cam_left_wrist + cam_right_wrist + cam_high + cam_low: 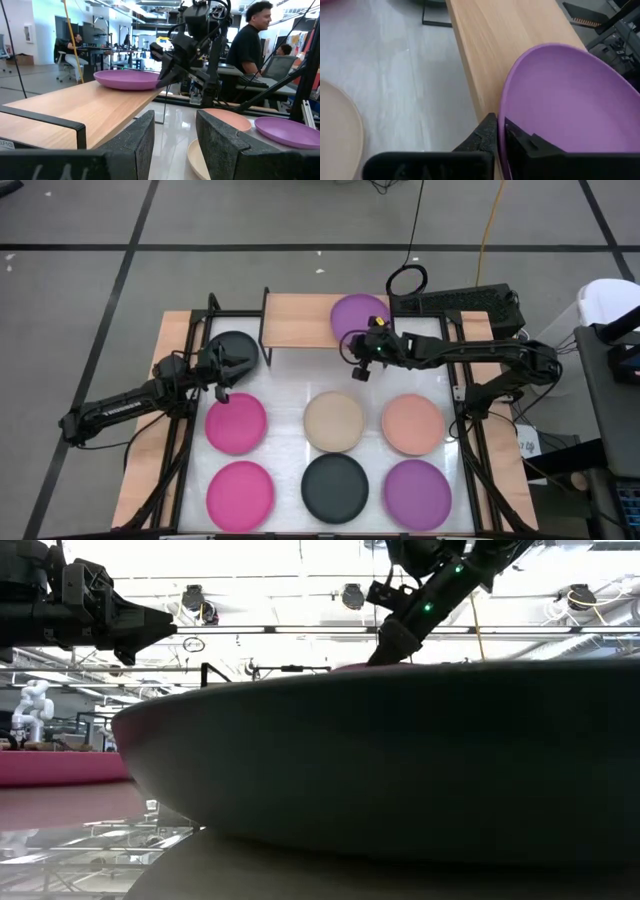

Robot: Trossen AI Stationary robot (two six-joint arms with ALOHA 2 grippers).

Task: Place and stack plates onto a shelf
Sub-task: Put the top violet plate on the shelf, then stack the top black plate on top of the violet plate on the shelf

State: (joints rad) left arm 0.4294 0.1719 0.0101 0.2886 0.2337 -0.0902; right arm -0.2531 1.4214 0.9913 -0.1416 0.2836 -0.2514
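Observation:
A purple plate [360, 313] sits at the right end of the light wood shelf [298, 322], its near rim hanging past the shelf's near edge. My right gripper [358, 352] is shut on that rim. My left gripper [225, 376] is open and hovers at the near edge of a black plate [236, 348] lying on the table left of the shelf; its fingers point level toward the table's right. On the white tabletop lie two magenta plates [236, 423] [240, 492], a beige plate [334, 421], a salmon plate [412, 425], a second black plate [335, 487] and a second purple plate [417, 494]. My right gripper [500, 126] pinches the purple plate's near rim [503, 107], one finger below the rim and one on the plate's inner face [535, 145]. The fingers slant down from the table's right side. The plate [127, 79] lies about level over the shelf top; whether it rests on the wood, I cannot tell.
The shelf's left part [65, 107] is bare wood. Black metal frames [190, 395] run along the table's left and right sides. People stand and sit in the room [252, 35] behind the table. In the low view the near black plate [400, 760] fills the foreground.

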